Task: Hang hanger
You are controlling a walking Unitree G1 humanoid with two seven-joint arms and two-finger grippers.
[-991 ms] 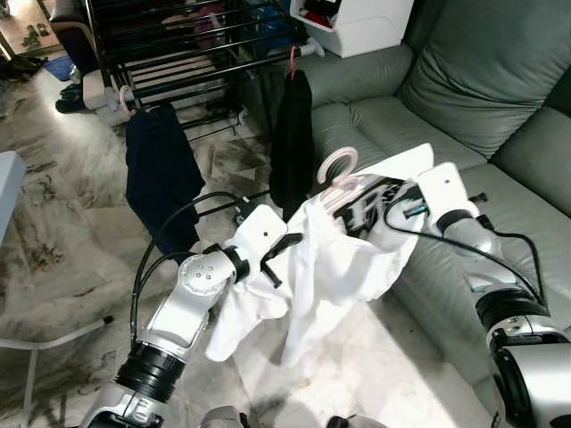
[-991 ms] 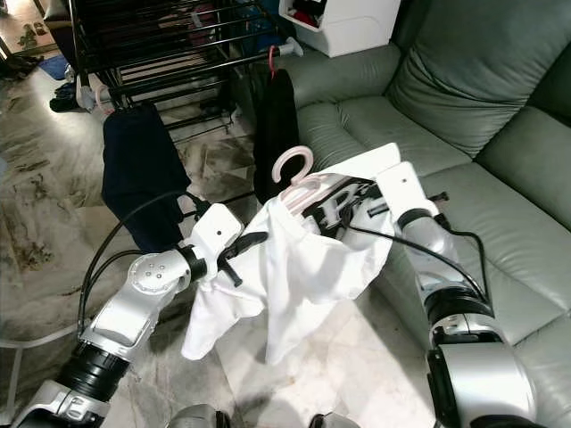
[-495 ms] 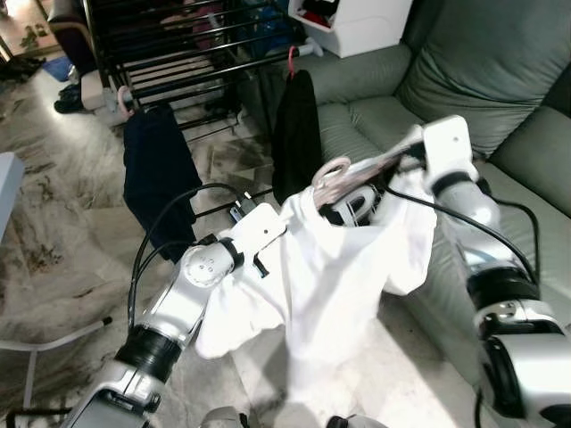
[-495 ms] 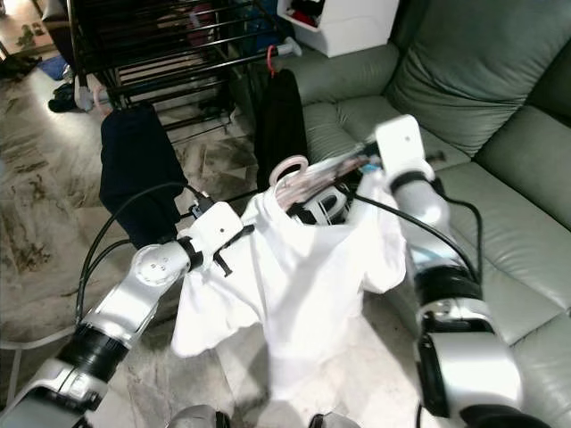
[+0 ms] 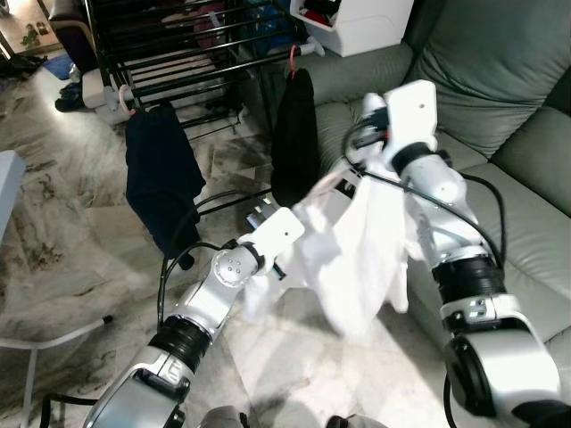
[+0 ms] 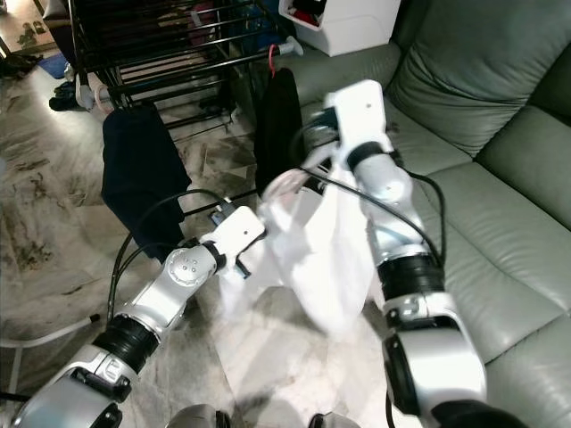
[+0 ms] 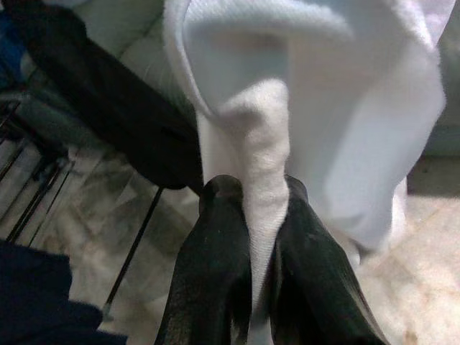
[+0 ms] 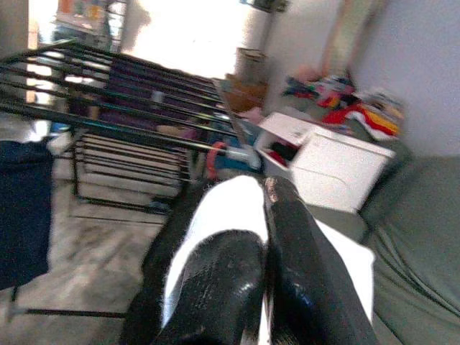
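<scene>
A white shirt (image 5: 370, 250) hangs bunched on a pale pink hanger (image 6: 284, 184), whose hook is motion-blurred. My right gripper (image 5: 357, 168) is raised over the sofa's edge and shut on the shirt's side, with shirt cloth (image 8: 230, 208) pressed between its black fingers (image 8: 287, 251). Lower down, my left gripper (image 5: 278, 267) is shut on a fold of the shirt's hem (image 7: 264, 215). The black drying rack (image 5: 178, 53) stands beyond. A black garment (image 5: 294, 134) hangs from its end rail on a red hook (image 5: 293, 61), just past the raised hanger.
A navy garment (image 5: 161, 174) hangs from the rack's near rail at left. The grey-green sofa (image 5: 508, 98) takes up the right side, with a white box (image 5: 357, 22) behind it. Marble floor (image 5: 53, 232) lies in front of the rack.
My right arm has swung up and left toward the rack, carrying hanger and shirt. The shirt has gone from spread wide to bunched and narrow. My left gripper keeps its hold.
</scene>
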